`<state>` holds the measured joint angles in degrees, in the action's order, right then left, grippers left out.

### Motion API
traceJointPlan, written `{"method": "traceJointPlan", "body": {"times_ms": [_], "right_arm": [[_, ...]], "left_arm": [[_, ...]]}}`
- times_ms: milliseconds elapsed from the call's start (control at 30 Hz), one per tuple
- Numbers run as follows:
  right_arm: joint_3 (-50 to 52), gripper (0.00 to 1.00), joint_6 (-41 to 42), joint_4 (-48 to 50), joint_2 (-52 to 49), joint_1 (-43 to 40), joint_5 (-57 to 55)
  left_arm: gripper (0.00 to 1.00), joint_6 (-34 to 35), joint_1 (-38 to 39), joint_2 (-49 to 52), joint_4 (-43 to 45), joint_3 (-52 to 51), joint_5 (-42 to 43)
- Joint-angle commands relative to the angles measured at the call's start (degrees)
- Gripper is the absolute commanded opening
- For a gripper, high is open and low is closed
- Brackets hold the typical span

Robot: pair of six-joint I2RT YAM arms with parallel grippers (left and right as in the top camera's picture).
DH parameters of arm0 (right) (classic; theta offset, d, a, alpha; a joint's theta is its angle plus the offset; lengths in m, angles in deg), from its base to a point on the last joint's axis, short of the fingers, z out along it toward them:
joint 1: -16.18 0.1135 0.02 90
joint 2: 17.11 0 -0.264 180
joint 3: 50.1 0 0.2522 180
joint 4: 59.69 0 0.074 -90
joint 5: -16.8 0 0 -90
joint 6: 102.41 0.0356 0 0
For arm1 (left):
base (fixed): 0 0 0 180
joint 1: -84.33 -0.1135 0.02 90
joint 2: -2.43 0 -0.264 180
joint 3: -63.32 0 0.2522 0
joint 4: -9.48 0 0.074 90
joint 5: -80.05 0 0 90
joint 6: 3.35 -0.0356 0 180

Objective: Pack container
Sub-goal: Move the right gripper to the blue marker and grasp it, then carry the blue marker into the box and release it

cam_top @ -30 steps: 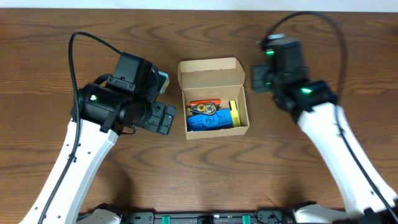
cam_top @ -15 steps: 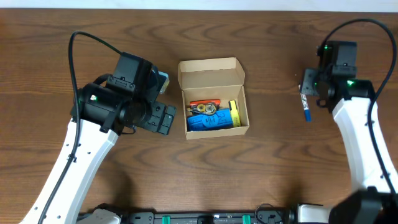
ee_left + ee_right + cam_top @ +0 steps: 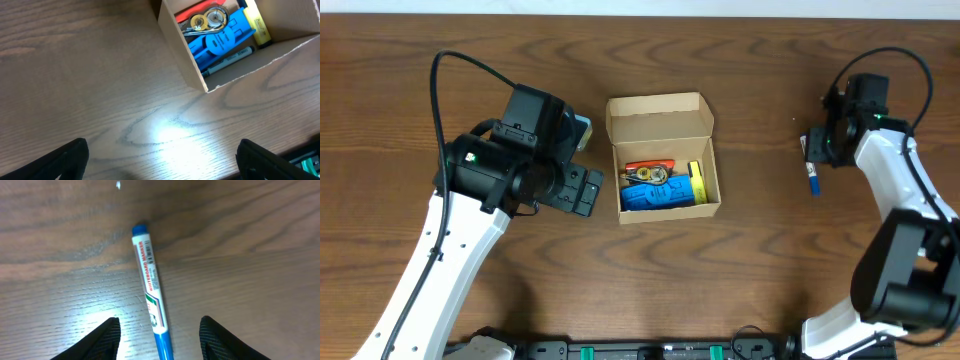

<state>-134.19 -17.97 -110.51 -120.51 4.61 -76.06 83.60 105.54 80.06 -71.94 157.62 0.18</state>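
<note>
On the wood table (image 3: 650,290) the open container (image 3: 658,122) is part-filled; at right, one marker (image 3: 150,285) lies unpacked between the right gripper's (image 3: 159,322) spread fingers, the left gripper (image 3: 161,150) likewise spread, empty.

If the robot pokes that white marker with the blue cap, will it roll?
Probably, if nudged sideways: the white marker with the blue cap looks round and lies flat on the smooth wooden table. Its slim body seems stiff and light.

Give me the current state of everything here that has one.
container, lid flap open, partly filled
whiteboard marker, lying flat on the table, outside the container, ungripped
left claw, open, empty, beside the container
right claw, open, empty, over the whiteboard marker
</note>
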Motion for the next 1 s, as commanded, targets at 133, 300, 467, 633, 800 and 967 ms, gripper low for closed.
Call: {"method": "traceJointPlan", "body": {"times_ms": [133, 300, 467, 633, 800, 967], "right_arm": [[0.4, 0.53, -3.7, 2.0, -6.8, -0.5, 2.3], [0.4, 0.50, -5.0, 3.2, -10.0, -0.6, 3.7], [0.4, 0.43, -5.0, 3.9, -11.5, -0.9, 4.9], [0.4, 0.19, -5.0, 4.1, -12.4, -1.1, 4.9], [0.4, 0.06, -4.7, 4.3, -12.4, -1.1, 5.3], [-1.6, 0.02, -3.9, 2.1, -10.5, -1.1, 13.5]], "left_arm": [[0.95, -0.6, -0.2, -0.1, -0.2, -0.2, 0.0], [0.95, -0.6, -0.2, -0.1, -0.2, -0.2, 0.0], [0.95, -0.6, -0.2, -0.1, -0.2, -0.2, 0.0], [0.95, -0.6, -0.2, -0.1, -0.2, -0.2, 0.0], [0.95, -0.6, -0.2, -0.1, -0.2, -0.2, 0.0], [0.95, -0.6, -0.2, -0.1, -0.2, -0.2, 0.0]]}}
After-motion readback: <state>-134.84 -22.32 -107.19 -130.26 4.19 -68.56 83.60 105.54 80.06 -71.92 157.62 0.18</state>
